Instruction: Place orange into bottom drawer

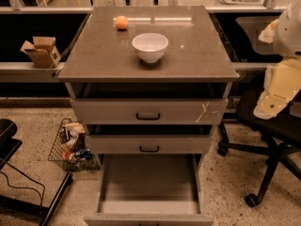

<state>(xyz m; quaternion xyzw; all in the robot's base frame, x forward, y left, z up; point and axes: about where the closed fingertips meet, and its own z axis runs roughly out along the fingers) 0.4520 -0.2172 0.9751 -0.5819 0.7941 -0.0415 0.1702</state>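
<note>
The orange (122, 22) lies on the cabinet's brown top (197, 55), at the back left. A white bowl (150, 46) stands just in front of it and to its right. The bottom drawer (149, 182) is pulled out wide and its grey floor is bare. The middle drawer (149, 144) and the top drawer (148, 111), which has a tan X mark, stand slightly out. My arm's cream-coloured gripper (272, 106) hangs at the right edge of the view, beside the cabinet higher than its top, far from the orange.
A black office chair (268, 140) stands to the right of the cabinet, under my arm. A wire basket of clutter (70, 145) sits on the floor at the left. A cardboard box (41, 51) rests on a left ledge. Black chair legs (28, 192) are at lower left.
</note>
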